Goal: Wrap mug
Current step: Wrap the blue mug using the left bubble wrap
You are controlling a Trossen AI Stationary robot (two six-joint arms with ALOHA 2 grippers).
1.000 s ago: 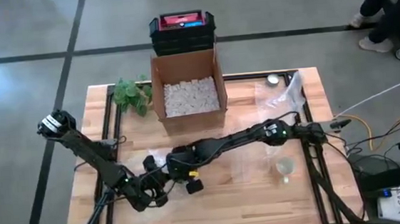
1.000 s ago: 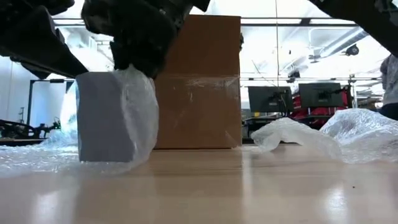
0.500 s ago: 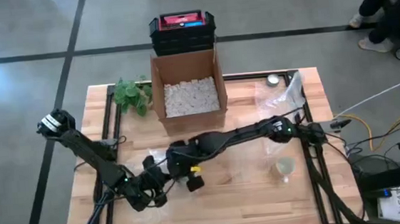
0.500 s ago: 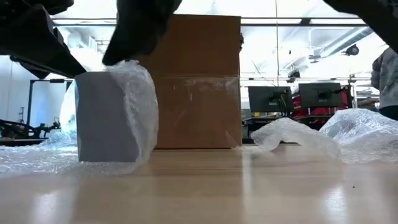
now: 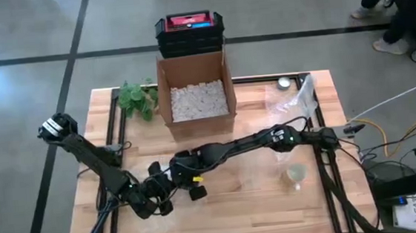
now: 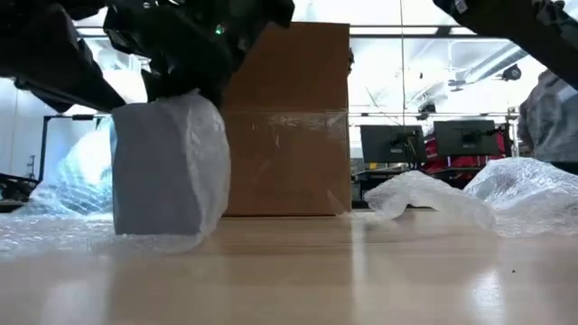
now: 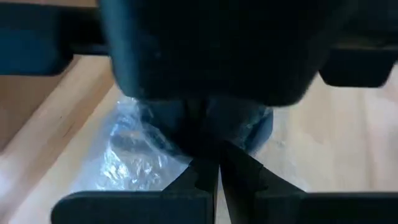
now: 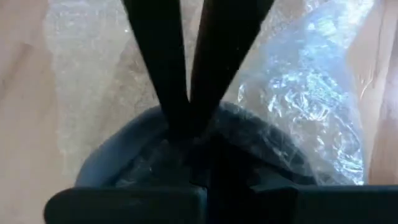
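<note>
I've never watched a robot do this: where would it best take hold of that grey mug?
Probably by the rim, from above. The mug stands upright on the table with bubble wrap draped over one side, so its top edge is the freest part. The right end effector sits there now.

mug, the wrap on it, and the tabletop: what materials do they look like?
Mug: matte grey, likely ceramic; opaque with no gloss, though plastic can't be ruled out. Wrap: clear bubble wrap, a translucent film with glinting cells. Tabletop: light wood, a satin finish showing soft reflections, with butcher-block strips in the high view.
</note>
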